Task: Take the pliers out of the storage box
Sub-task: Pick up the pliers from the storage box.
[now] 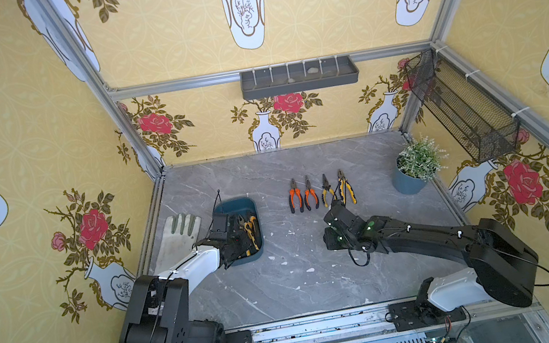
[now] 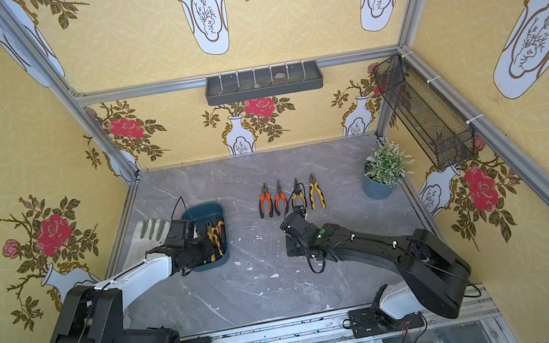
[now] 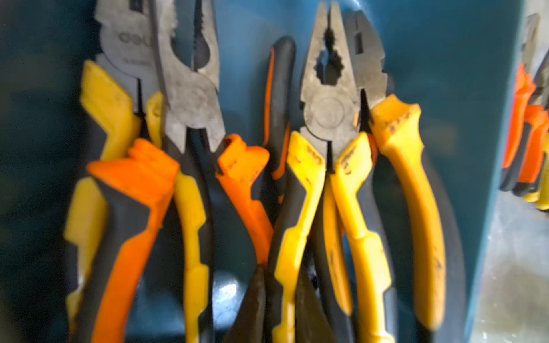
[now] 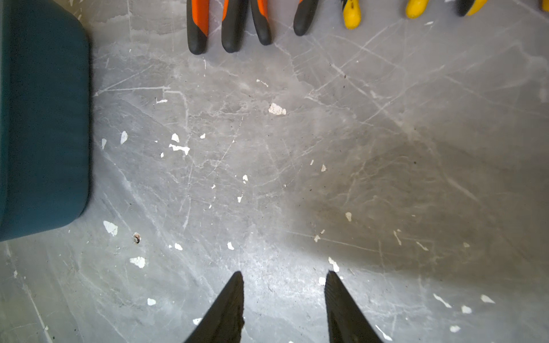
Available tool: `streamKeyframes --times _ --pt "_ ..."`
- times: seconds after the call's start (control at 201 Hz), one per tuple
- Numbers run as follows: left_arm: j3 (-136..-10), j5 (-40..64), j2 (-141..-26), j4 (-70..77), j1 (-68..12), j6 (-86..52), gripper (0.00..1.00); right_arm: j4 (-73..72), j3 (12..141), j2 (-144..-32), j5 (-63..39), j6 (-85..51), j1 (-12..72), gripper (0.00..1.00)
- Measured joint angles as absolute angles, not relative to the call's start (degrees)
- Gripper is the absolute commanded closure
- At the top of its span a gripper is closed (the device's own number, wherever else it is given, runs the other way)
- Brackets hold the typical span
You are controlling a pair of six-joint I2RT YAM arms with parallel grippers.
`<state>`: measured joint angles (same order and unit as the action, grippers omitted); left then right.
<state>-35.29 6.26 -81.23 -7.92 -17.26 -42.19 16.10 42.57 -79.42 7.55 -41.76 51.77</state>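
Dark-jawed pliers (image 3: 326, 98), yellow or orange grips: five sit in the teal storage box (image 1: 235, 206) at nine o'clock, four line the table (image 1: 284, 290) at one o'clock. Left claw (image 3: 285, 268) pinches a yellow handle; right claw (image 4: 283, 276) hangs half-open, empty.

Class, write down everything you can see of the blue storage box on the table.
The storage box is a dark teal tub, plastic by its look. It is rectangular, with rounded corners, low smooth walls and an open top. It stands flat on the grey marbled table, on the robot's left side. Several pliers lie crowded inside it, their handles orange or yellow with black. The left arm reaches over its left side and hides that part.
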Motion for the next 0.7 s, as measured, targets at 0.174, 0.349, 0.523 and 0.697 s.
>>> streamKeyframes --times 0.174,0.349,0.523,0.697 --pt "-35.7 5.9 -76.9 -11.3 -17.3 -41.5 1.00 16.1 42.9 -80.1 7.1 -41.8 51.7 0.54" --pt "-38.2 3.8 -69.8 -17.6 -17.3 -38.9 1.00 15.7 43.4 -80.8 6.7 -41.8 51.7 0.55" --pt "-39.6 1.5 -63.8 -22.4 -17.3 -36.2 1.00 15.7 43.5 -80.9 6.5 -41.8 51.7 0.54" --pt "-38.4 -2.3 -57.6 -24.7 -20.0 -34.3 1.00 18.8 47.3 -81.8 7.4 -42.0 51.7 0.55"
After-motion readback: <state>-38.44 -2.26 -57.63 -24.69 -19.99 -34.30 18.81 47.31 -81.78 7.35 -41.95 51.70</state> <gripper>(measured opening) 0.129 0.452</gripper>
